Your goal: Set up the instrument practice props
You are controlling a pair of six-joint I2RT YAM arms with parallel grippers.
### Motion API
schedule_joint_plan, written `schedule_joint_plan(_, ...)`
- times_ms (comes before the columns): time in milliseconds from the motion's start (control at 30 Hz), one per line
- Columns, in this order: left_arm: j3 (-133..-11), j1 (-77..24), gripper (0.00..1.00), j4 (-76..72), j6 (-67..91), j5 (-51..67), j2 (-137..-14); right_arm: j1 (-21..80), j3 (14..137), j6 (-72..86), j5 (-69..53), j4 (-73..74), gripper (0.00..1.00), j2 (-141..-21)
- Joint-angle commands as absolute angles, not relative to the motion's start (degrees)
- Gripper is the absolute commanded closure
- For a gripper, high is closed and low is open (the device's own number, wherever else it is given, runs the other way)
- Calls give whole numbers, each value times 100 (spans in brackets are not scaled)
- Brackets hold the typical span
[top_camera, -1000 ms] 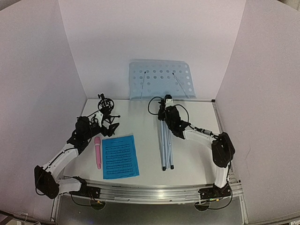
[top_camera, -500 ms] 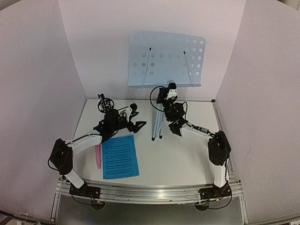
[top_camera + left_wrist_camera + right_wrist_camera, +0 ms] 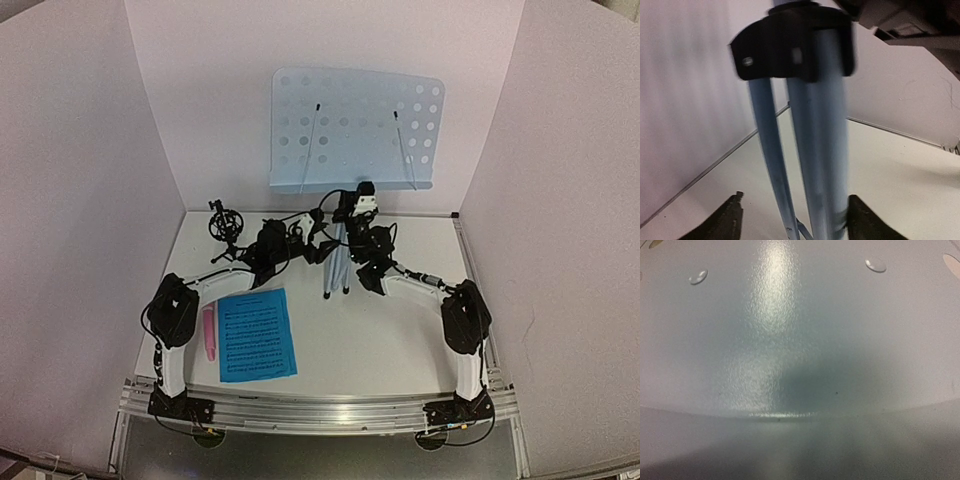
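Left wrist: left gripper (image 3: 796, 200) straddles music stand (image 3: 820, 125); jaws apart.

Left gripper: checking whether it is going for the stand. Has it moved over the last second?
Yes: the left gripper has swung right, past the right edge of the blue sheet, to the stand legs.

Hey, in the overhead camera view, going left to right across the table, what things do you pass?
pink microphone → blue sheet music → silver stand legs. The black mic mount sits farther back, overlapping the first two in the left-right order, so it is left out.
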State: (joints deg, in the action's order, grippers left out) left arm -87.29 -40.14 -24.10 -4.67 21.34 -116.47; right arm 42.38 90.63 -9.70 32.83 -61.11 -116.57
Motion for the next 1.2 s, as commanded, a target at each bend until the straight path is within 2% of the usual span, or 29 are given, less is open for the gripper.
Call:
schedule_joint_plan(0, -9168, -4177, 41, -2587, -494, 2297, -11825, 4289, 9400, -1114, 3142, -7591, 100, -11152)
schedule_joint_plan(100, -9239, -4200, 52, -2484, -459, 2297, -11867, 4289, 9404, -1112, 3142, -7591, 100, -11192)
schedule_joint_plan(267, -9242, -4201, 89, -2250, -476, 2098, -11831, 4293, 9208, -1232, 3114, -7571, 100, -11183)
schedule_joint_plan(333, -9206, -4203, 100, -2157, -521, 2056, -11763, 4283, 9051, -1479, 3132, -7555, 100, -11145)
schedule_joint_plan(500, -9080, -4108, 100, -1990, -556, 2111, -11669, 4280, 8479, -2049, 2746, -6765, 100, -10860)
schedule_joint_plan(733, -8725, -4082, 100, -2684, -510, 2294, -11781, 4280, 7422, -1530, 2350, -5707, 100, -10257)
schedule_joint_plan(900, -8443, -4087, 100, -3096, -484, 2351, -11834, 4339, 7352, -1627, 2126, -5126, 99, -10183)
schedule_joint_plan(1033, -8039, -4087, 100, -3326, -714, 2576, -11663, 4365, 7149, -1431, 2049, -4943, 83, -10047)
schedule_joint_plan(1167, -7911, -4087, 100, -3371, -987, 2725, -11591, 4377, 7003, -1292, 1863, -4590, 62, -9872)
